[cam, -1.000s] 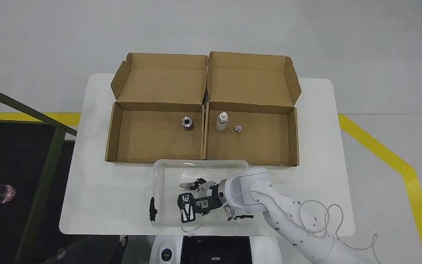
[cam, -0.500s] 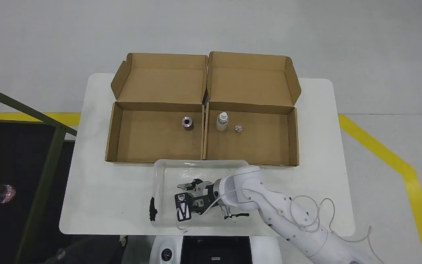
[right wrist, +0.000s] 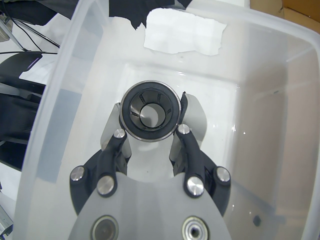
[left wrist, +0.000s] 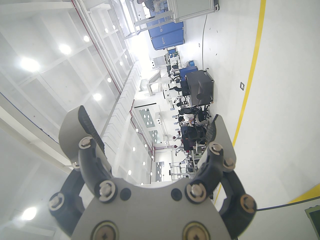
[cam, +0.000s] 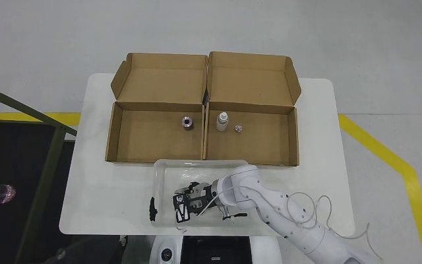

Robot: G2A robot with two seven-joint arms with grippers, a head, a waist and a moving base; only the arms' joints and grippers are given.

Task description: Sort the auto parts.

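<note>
Cylindrical metal bearing in right gripper

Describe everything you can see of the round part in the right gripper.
The round part is a hollow cylinder: bright metal outer rim, black end face, dark grooved sleeve around an open bore. It faces the wrist camera end-on, clamped on both sides by the right gripper, inside the clear plastic bin. Whether it touches the bin floor is unclear.

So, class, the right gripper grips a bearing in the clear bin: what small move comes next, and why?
Probably a short straight lift: the right gripper is shut on the bearing low inside the clear bin, whose walls rise around it.
</note>
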